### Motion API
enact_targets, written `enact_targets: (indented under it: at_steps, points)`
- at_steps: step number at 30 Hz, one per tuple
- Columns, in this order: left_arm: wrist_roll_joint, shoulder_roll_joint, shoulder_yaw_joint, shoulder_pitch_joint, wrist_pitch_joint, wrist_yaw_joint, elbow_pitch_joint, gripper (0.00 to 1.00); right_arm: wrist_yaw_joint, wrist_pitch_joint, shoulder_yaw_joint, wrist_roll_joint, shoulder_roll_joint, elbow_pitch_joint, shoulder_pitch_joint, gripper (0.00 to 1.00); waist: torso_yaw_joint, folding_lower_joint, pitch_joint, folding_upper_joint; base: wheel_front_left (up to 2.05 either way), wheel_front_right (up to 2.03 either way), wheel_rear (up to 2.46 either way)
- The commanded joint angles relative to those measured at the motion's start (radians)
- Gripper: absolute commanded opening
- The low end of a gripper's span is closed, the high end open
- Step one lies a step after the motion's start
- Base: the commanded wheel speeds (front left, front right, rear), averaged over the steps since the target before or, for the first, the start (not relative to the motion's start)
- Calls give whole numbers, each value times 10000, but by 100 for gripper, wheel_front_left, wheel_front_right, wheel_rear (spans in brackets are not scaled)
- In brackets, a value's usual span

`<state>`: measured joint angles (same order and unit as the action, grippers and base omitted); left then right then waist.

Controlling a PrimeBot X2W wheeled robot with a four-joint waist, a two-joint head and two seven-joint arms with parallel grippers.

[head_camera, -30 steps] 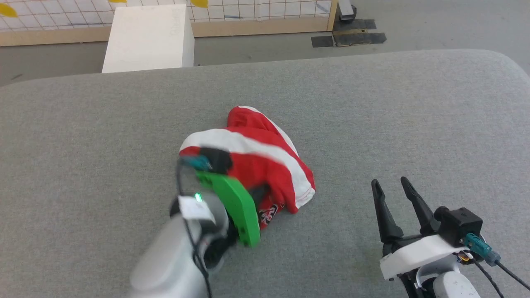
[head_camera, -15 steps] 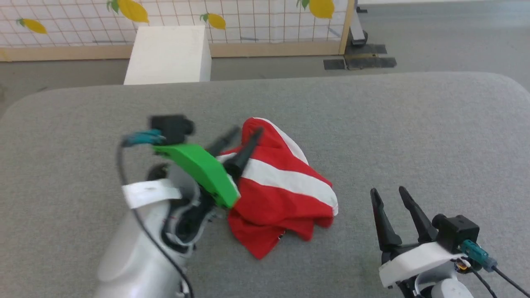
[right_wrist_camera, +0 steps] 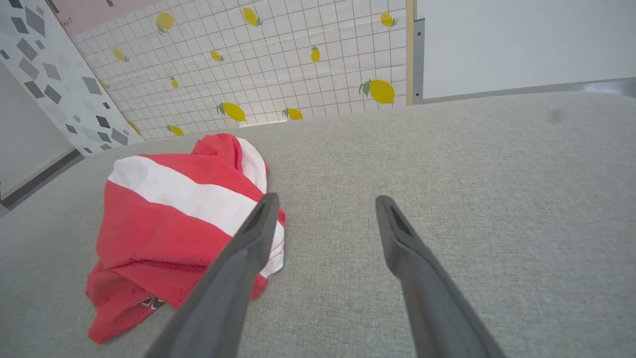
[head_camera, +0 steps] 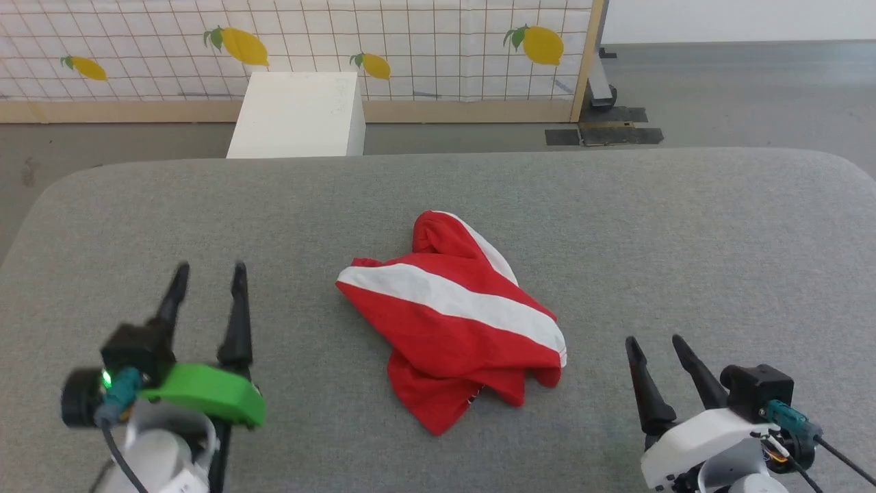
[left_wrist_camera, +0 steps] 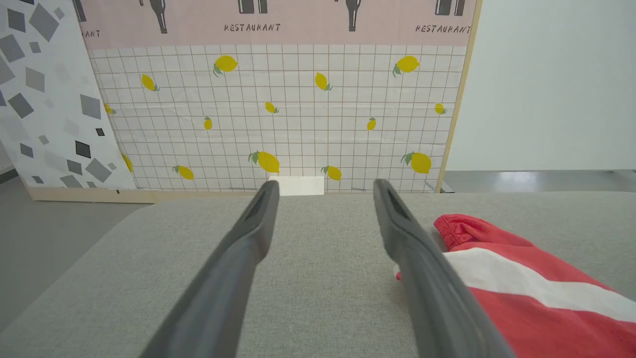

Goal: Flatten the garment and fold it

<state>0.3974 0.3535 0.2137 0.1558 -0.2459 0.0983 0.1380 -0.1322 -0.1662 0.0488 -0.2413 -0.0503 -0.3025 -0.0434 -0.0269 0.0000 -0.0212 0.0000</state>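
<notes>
The garment [head_camera: 452, 322] lies crumpled in a heap near the middle of the grey, fabric-covered tabletop [head_camera: 684, 226]. It is red, with a broad white stripe slanting across its upper fold and a second white stripe on the bunched part toward the far side. A scrap of dark-and-white print peeks out from under its near edge. The left end effector [head_camera: 210, 268] is at the lower left of the head view, well apart from the cloth, with its two dark fingers spread and nothing between them. In the left wrist view the red fabric shows off to the right, beyond the fingers. The right end effector [head_camera: 653, 339] is at the lower right, its fingers likewise parted and empty, near the garment's right corner but clear of it. In the right wrist view the heap lies to the left of the fingers. Past the tabletop's far edge a white box [head_camera: 298, 116] stands on the grey floor [head_camera: 753, 89] in front of a gridded panel printed with lemons [head_camera: 410, 41]
</notes>
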Motion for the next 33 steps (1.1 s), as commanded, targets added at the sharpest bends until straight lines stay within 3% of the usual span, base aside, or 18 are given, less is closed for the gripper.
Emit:
enact_targets:
  at_steps: [1, 9, 10, 15, 21, 22, 24, 28, 33]
  points:
    - [-40, -155, 50, -320, -84, 74, 111, 100, 15, 291, -108, 91, 1, -57, 67, 100, -58, 0, -39, 0, 0, 0, 0]
    - [126, -583, 2, -602, -144, -80, 262, 100, 15, 2947, -21, 612, 1, -3, -1247, 100, -327, 0, -568, 0, 0, 0, 0]
    - [206, -646, -15, -421, -149, -245, 288, 100, 15, 3958, 307, 851, 1, -183, -2003, 100, -476, 0, -836, 0, 0, 0, 0]
    - [212, -764, 11, -124, -153, -406, 303, 100, 15, 5773, 913, 1506, 1, -1069, -2770, 100, -765, 0, -1192, 0, 0, 0, 0]
    - [263, -902, -56, 57, -156, -517, 383, 100, 15, 6487, 1223, 1481, 1, -1772, -2976, 100, -845, 0, -1395, 0, 0, 0, 0]
    - [272, -926, -75, 63, -156, -538, 393, 100, 15, 6484, 1238, 1383, 1, -1824, -3000, 43, -833, 0, -1411, 0, 0, 0, 0]
    - [312, -974, -118, 69, -157, -597, 420, 100, 15, 6220, 1169, 1316, 1, -1794, -3086, 0, -785, 0, -1436, 0, 0, 0, 0]
    - [335, -1059, -206, 47, -157, -659, 464, 100, 15, 5853, 805, 1195, 1, -1628, -3246, 0, -646, 0, -1392, 0, 0, 0, 0]
    - [351, -1152, -314, 9, -157, -708, 476, 100, 15, 5544, -927, 1876, 1, -1020, -3615, 0, -503, 0, -1275, 0, 0, 0, 0]
